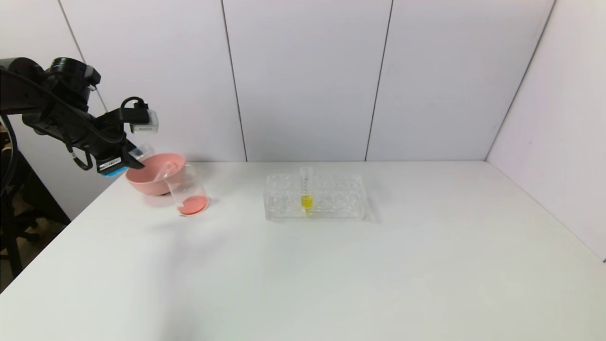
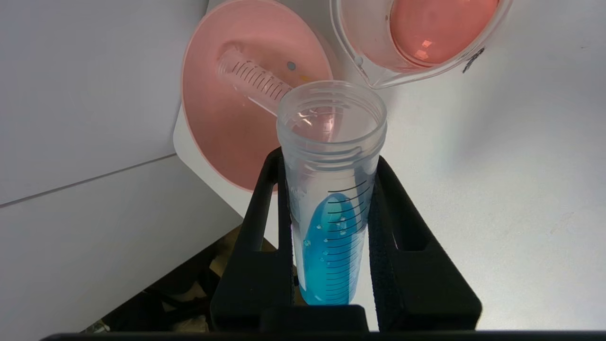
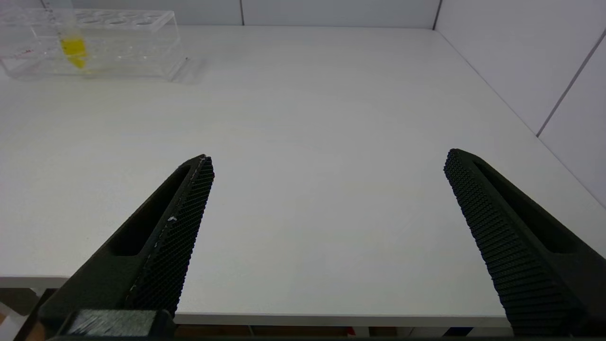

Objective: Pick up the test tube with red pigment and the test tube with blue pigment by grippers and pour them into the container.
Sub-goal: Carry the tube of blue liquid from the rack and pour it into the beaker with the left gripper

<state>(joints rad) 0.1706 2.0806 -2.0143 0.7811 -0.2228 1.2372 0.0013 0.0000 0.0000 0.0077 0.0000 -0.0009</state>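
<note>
My left gripper (image 1: pixel 129 160) is shut on the test tube with blue pigment (image 2: pixel 331 213) and holds it tilted in the air over the near-left rim of the pink bowl. Its open mouth (image 1: pixel 142 152) points toward the bowl and the container. The blue liquid lies along the tube's lower wall. The container (image 1: pixel 191 182), a clear beaker, stands right of the bowl with red-orange liquid at its bottom; it also shows in the left wrist view (image 2: pixel 360 52). No tube with red pigment shows. My right gripper (image 3: pixel 329 161) is open and empty at the table's front edge.
The pink bowl (image 1: pixel 147 183) stands at the table's back left, beside the left edge, with an empty clear tube (image 2: pixel 251 80) lying in it. A clear tube rack (image 1: pixel 341 196) at mid-table holds a yellow-liquid tube (image 1: pixel 306 200). White walls close the back and right.
</note>
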